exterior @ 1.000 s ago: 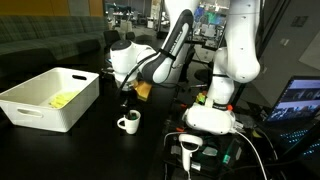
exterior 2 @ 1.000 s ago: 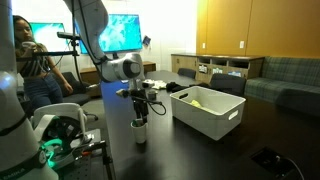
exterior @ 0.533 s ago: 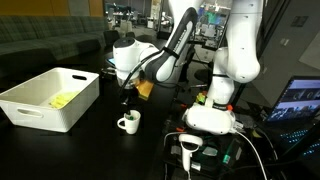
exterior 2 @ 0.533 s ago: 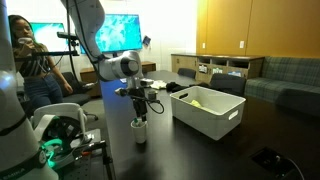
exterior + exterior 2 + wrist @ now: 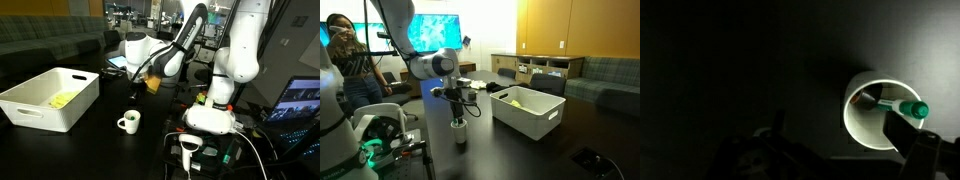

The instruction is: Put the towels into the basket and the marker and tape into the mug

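The mug [image 5: 856, 124] sits directly under the gripper [image 5: 134, 90], and the wrist view looks straight down its throat: white rim, white inner wall, and the marker [image 5: 898, 105] leaning inside with its green cap up against the edge. That's one in! Something darker lies beside the marker at the bottom; whether that's the tape, I can't tell from here.

And the change: the arm has lifted. Half a second back the fingers hung low over the mug, and now they've pulled up and away with clear air showing between them and the rim in one exterior view [image 5: 459, 103]. Jaws spread wide, nothing between them, so I read this as a release finished and a retreat under way, with the marker step looking done.

The mug [image 5: 128, 122] stands upright on the dark table [image 5: 100, 145], handle out to the side, undisturbed by the pull-out.

Off to the side of the hand, well apart from it, the white basket [image 5: 40, 112] holds the yellow towel [image 5: 63, 99], bright against the plastic. The pale towel I can pick out on the table behind the arm
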